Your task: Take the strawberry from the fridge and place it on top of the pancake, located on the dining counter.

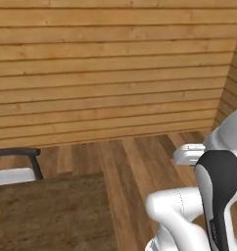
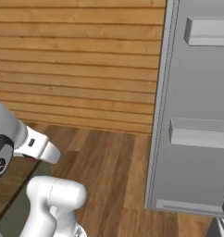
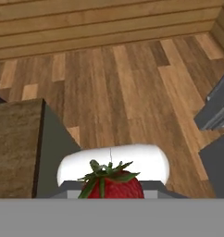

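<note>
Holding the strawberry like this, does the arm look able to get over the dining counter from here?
Probably yes: the gripper is shut on the strawberry, and the dining counter lies close beside it with bare floor between.

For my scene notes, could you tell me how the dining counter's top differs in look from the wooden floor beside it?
The dining counter has a dark, mottled brown top with no seams; the floor is lighter, with long planks of mixed tones. The counter stands raised, with a grey side; the floor lies below. Both are wood-grained.
</note>
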{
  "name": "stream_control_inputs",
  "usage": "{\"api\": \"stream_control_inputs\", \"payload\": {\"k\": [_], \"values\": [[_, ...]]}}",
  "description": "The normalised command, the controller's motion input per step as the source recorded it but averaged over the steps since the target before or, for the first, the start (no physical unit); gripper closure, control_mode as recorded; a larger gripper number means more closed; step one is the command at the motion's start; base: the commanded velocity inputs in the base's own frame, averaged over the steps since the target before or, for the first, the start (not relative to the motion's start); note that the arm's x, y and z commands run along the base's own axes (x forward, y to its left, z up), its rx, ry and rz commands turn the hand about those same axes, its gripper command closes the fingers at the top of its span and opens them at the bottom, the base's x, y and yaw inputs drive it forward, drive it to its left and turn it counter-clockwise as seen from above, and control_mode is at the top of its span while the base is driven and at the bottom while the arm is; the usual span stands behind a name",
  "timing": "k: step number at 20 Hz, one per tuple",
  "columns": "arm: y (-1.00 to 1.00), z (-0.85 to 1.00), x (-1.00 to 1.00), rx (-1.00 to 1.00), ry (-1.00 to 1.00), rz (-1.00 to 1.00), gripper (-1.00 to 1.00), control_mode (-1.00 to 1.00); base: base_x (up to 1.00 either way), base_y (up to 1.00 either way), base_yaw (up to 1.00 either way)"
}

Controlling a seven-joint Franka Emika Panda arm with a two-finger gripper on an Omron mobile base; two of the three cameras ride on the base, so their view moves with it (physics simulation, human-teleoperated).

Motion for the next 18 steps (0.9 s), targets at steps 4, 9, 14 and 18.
{"api": "stream_control_inputs", "payload": {"k": [4, 9, 14, 18], "values": [[0.00, 0.00, 0.00, 0.00, 0.00, 0.00, 1.00, 1.00, 1.00, 0.00, -0.02], [0.00, 0.00, 0.00, 0.00, 0.00, 0.00, 1.00, 1.00, 1.00, 0.17, -0.17], [0.00, 0.00, 0.00, 0.00, 0.00, 0.00, 1.00, 1.00, 1.00, 0.45, -0.23], [0.00, 0.00, 0.00, 0.00, 0.00, 0.00, 1.00, 1.00, 1.00, 0.61, -0.21]]}}
